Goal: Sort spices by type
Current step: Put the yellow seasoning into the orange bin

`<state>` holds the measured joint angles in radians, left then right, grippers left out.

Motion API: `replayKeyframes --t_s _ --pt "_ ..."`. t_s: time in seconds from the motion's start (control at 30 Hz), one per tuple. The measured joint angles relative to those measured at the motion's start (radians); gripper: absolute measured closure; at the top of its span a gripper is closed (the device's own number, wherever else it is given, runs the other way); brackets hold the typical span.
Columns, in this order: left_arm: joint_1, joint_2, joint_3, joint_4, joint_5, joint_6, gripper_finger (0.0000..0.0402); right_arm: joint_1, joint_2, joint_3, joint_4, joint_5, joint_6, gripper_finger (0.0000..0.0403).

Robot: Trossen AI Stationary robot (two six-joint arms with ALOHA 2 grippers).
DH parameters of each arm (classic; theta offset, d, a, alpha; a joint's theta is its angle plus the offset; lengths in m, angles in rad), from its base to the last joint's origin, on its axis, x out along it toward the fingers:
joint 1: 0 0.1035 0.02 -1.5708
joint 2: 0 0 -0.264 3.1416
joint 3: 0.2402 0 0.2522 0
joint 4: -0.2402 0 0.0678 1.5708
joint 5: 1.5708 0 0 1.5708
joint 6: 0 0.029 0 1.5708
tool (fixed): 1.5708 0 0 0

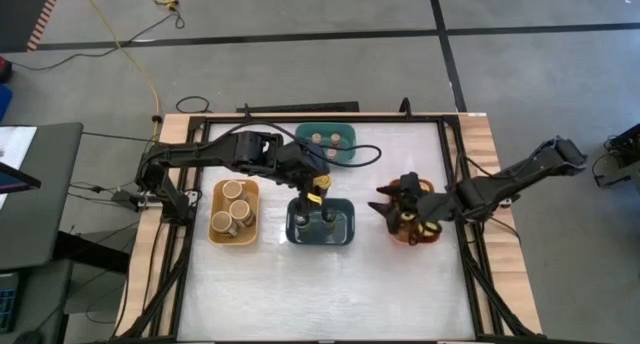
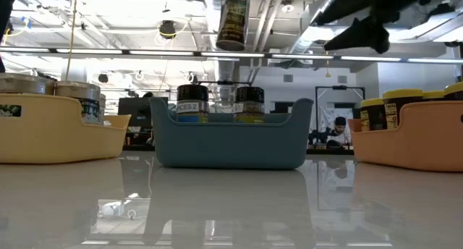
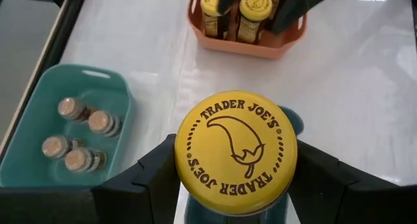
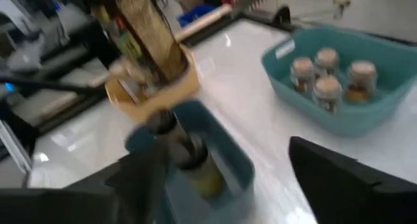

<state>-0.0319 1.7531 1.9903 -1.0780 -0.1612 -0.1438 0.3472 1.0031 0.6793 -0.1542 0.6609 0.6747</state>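
I am holding a yellow-lidded jar (image 3: 236,152) in the left gripper (image 1: 315,194), jaws closed on its sides, above the dark-blue bin (image 1: 321,222) in the middle of the tabletop (image 1: 330,284), where two dark-lidded jars (image 2: 220,103) are standing. The right gripper (image 1: 392,206) is sitting over the orange bin (image 2: 412,137) of yellow-lidded jars, jaws standing apart, gripping nothing.
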Motion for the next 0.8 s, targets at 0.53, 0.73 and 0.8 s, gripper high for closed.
replayKeyframes --t_s 0.53,0.73,0.8 --pt "-0.002 0.000 0.000 0.159 0.061 0.028 0.0182 -0.039 0.016 0.002 0.270 -0.081 -0.281 0.0018" --pt "-0.004 0.000 0.000 0.208 0.080 0.056 0.0182 -0.053 0.055 0.002 0.361 -0.112 -0.445 0.0019" --pt "-0.005 0.000 0.000 0.209 0.080 0.061 0.0182 -0.060 0.081 0.002 0.428 -0.123 -0.503 0.0019"
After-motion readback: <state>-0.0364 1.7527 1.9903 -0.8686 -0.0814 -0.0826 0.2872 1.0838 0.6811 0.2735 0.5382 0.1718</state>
